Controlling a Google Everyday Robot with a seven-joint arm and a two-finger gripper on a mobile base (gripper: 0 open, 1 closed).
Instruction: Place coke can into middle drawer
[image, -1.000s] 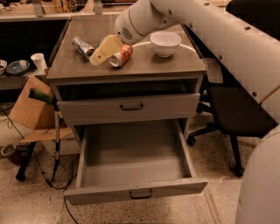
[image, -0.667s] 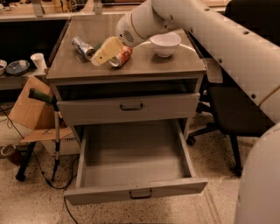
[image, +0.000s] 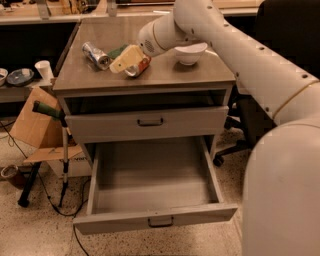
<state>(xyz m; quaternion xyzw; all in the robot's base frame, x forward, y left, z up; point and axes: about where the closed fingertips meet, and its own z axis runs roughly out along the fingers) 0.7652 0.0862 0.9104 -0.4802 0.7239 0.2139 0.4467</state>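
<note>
The coke can (image: 141, 67) lies on its side on the cabinet top (image: 165, 77), left of centre. My gripper (image: 125, 60) is low above the cabinet top right at the can, covering its left part, with the arm reaching in from the right. The middle drawer (image: 150, 217) is pulled fully out below and nothing lies in it. Its small dark handle faces the front.
A silver-grey can (image: 96, 55) lies just left of the gripper, with a green item (image: 118, 50) behind it. A white bowl (image: 190, 52) stands to the right. The upper drawer (image: 150, 122) is slightly ajar. A cardboard box (image: 32, 125) and a stick (image: 64, 150) stand to the left.
My gripper has shifted slightly to the right at the coke can. The can and the drawers have not moved.
</note>
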